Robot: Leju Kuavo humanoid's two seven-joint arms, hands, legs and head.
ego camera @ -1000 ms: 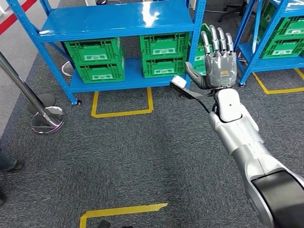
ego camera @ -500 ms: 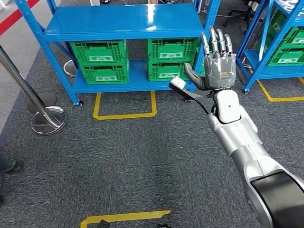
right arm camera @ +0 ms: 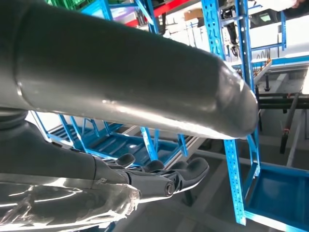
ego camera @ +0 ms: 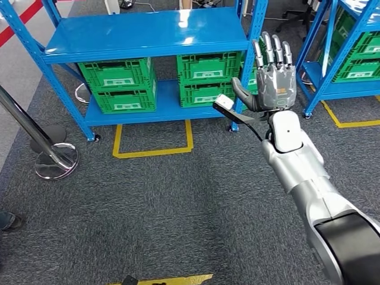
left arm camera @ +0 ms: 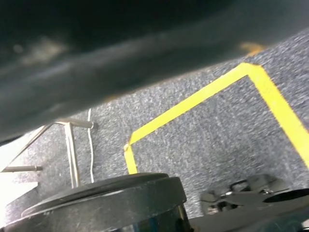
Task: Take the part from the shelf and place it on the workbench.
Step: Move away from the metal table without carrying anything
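Note:
A blue shelf (ego camera: pixel 143 32) stands ahead with a bare top board. On its lower board sit green crates (ego camera: pixel 123 83), and I cannot see what is inside them or pick out the part. My right hand (ego camera: pixel 271 77) is raised in front of the shelf's right post, palm away, fingers straight and apart, holding nothing. In the right wrist view its thick thumb (right arm camera: pixel 127 82) and its darker fingers (right arm camera: pixel 164 179) lie stretched out and bare. In the left wrist view a dark blurred shape, my left hand (left arm camera: pixel 109 53), crosses the picture above the carpet, too blurred to read.
A second blue shelf (ego camera: pixel 345 59) with green crates stands at the right. A metal post on a round base (ego camera: pixel 53 160) leans in at the left. Yellow tape (ego camera: pixel 152 151) marks boxes on the grey carpet. A person's shoe (ego camera: pixel 6 221) shows at the left edge.
The whole picture has shifted as the camera moved, so the shelf sits a little differently in the frame. My right hand keeps the same raised, spread pose.

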